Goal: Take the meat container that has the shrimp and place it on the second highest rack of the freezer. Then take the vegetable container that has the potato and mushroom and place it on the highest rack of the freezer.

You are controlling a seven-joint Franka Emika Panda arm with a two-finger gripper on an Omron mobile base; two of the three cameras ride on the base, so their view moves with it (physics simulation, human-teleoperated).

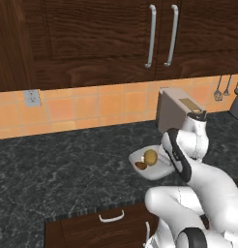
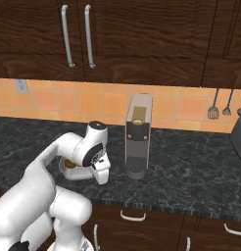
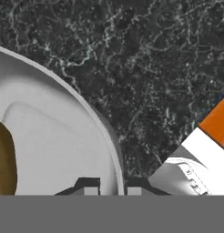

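The vegetable container point(image 1: 158, 169) is a shallow white tub on the dark counter. It holds the tan potato point(image 1: 150, 156) and the small dark-capped mushroom point(image 1: 141, 165). In the hand view my gripper point(image 3: 112, 187) is shut on the container's rim point(image 3: 114, 152), one fingertip inside the wall and one outside. The potato point(image 3: 4, 159) shows at the left edge there. In the right base view the container point(image 2: 76, 172) sits half hidden behind my wrist. The freezer, its racks and the meat container with the shrimp are out of view.
A grey coffee machine point(image 1: 176, 109) point(image 2: 138, 135) stands just right of the tub against the tiled wall. Dark wall cabinets hang above. Utensils point(image 2: 213, 105) hang at the far right. A drawer point(image 1: 111, 216) sits below the counter's front edge.
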